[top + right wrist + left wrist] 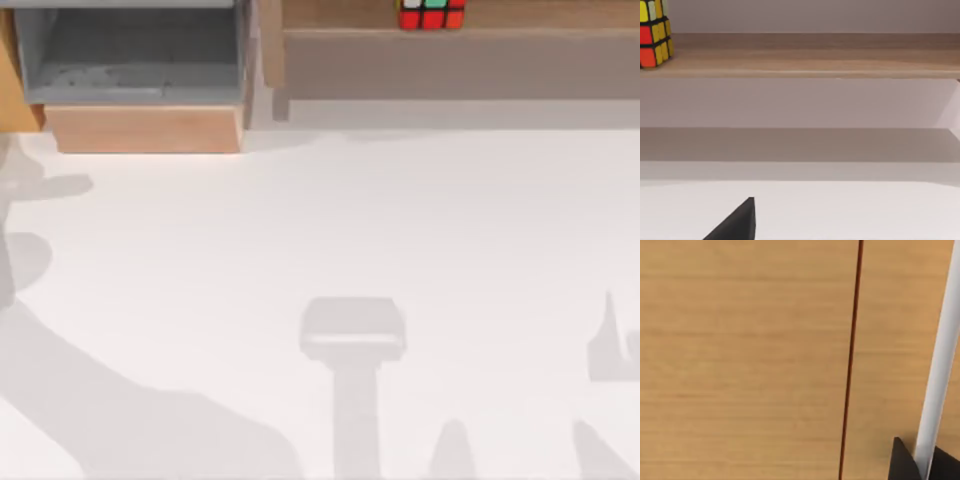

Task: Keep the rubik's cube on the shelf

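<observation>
The cube (432, 14) sits on the shelf (520, 14) at the far side of the bench (330, 230), right of the shelf's wooden side post (271, 45) and well left of the shelf's right end. It rests flat on one face, square to the shelf's front edge, with a row of red, green and white stickers showing from above; being a cube, it has no long axis of its own, while the shelf runs long from left to right across the top view. From the right wrist view we see the cube (654, 33) standing upright on the ledge (815, 62), red and yellow stickers toward the camera, with the bench (850, 210) below. One dark finger (737, 224) of our right end effector shows low above the bench, well apart from the cube; we cannot tell whether it is released or clenched. In the left wrist view, dark fingertips (902, 462) of our left end effector show against a light wood panel (740, 360) and a white strip (940, 365); its state we cannot tell either. A grey-lined box compartment (135, 55) with a light-wood front stands left of the post.
</observation>
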Controlling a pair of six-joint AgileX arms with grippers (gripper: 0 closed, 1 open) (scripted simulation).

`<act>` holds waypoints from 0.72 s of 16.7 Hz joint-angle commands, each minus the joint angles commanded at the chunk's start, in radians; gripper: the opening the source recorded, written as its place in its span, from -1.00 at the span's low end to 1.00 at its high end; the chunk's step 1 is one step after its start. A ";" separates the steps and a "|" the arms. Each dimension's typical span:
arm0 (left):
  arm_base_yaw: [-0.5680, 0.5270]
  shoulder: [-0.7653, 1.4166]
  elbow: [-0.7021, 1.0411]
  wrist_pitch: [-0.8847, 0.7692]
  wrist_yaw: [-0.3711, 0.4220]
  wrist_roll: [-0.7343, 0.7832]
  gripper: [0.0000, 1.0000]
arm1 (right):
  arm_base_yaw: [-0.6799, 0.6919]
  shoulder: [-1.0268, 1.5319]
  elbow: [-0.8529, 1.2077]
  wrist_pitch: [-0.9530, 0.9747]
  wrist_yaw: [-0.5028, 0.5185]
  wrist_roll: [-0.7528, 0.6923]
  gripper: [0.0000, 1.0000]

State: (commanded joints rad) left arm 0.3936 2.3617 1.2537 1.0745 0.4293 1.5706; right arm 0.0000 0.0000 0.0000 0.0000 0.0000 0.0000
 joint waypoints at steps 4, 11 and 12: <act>0.000 0.000 0.000 0.000 0.000 0.000 -0.85 | 0.000 0.000 0.000 0.000 0.000 0.000 1.00; 0.000 0.000 0.000 0.000 0.000 0.000 0.21 | 0.000 0.000 0.000 0.000 0.000 0.000 1.00; 0.000 0.000 0.000 0.000 0.000 0.000 0.36 | 0.000 0.000 0.000 0.000 0.000 0.000 1.00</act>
State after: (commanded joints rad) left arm 0.3936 2.3617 1.2537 1.0745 0.4293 1.5706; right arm 0.0000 0.0000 0.0000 0.0000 0.0000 0.0000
